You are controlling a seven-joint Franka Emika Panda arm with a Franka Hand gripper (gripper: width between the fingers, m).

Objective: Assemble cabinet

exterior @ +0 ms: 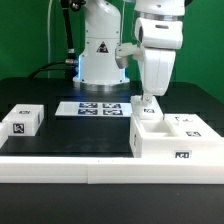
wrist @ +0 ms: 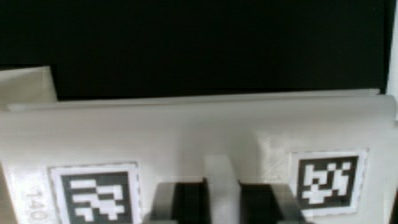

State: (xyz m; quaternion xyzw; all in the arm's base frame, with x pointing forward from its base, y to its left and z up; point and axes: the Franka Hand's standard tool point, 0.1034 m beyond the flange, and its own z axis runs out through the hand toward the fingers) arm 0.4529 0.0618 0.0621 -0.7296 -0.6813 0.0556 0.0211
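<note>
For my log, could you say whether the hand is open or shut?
Shut: in the wrist view the hand shows its fingers nearly touching.

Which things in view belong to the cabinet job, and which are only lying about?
Job: cabinet, small white tagged part, gripper.
Not the job: marker board, robot base.

Marker board (exterior: 97,107) flat on black table (exterior: 70,135), green backdrop (exterior: 25,40)

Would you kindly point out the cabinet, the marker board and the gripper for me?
cabinet (exterior: 162,146), exterior view, front wall.
marker board (exterior: 93,107), exterior view, its middle.
gripper (exterior: 148,99), exterior view, midway between fingertips.
</note>
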